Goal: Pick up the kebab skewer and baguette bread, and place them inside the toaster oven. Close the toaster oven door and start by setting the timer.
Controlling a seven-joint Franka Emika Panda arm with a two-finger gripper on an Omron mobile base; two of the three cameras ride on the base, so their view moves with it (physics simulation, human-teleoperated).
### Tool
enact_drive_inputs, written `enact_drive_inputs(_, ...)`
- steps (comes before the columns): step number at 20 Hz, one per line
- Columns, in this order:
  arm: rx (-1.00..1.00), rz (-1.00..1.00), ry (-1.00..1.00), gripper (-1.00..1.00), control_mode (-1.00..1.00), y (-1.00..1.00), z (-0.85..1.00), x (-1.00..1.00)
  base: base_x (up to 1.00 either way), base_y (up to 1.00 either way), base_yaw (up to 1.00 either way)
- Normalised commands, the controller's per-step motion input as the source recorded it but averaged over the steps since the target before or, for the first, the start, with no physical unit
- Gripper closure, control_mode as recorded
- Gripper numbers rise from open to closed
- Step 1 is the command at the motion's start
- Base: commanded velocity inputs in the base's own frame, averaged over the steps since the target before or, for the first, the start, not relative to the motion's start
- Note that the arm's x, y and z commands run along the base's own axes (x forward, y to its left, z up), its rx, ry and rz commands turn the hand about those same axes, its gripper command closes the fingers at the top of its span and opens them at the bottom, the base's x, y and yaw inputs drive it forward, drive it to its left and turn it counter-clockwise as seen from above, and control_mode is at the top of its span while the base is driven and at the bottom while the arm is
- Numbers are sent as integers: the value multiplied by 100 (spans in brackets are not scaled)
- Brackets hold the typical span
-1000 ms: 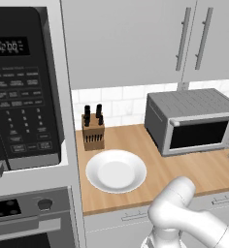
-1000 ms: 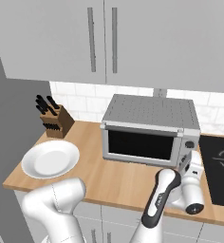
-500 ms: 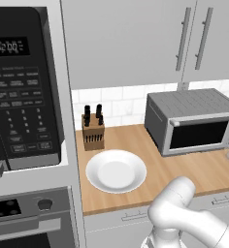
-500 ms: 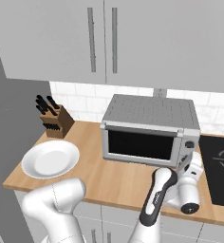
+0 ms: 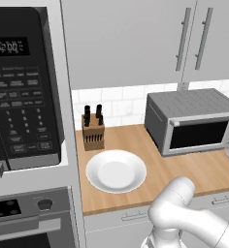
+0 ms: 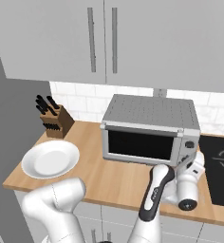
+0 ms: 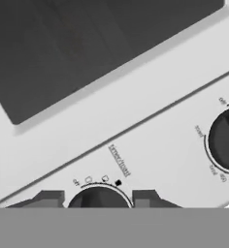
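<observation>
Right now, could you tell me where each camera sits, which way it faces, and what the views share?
Left base view: behind the arm's left, looking forward over the plate to the toaster oven; white arm lower right.
Right base view: behind its right, facing the same oven; arm lower left, gripper at the oven's controls.
Hand view: close on the timer knob; finger tips flank it.
Both base views share oven, plate, knife block.

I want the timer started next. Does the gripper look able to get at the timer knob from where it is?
Probably yes. In the hand view the gripper sits right at the timer knob, a fingertip on each side, nothing between. The toaster oven door is closed.
</observation>
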Motion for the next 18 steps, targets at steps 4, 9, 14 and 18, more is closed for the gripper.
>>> enact_drive_inputs(4,15,-3,0,100,-100,-36,-48,0,0,0,0)
enact_drive_inputs(9,13,0,-4,100,-100,-45,-59,0,0,0,0)
enact_drive_inputs(14,14,0,-1,100,-100,-62,-48,0,0,0,0)
enact_drive_inputs(18,16,-2,0,100,-100,-50,-58,0,0,0,0)
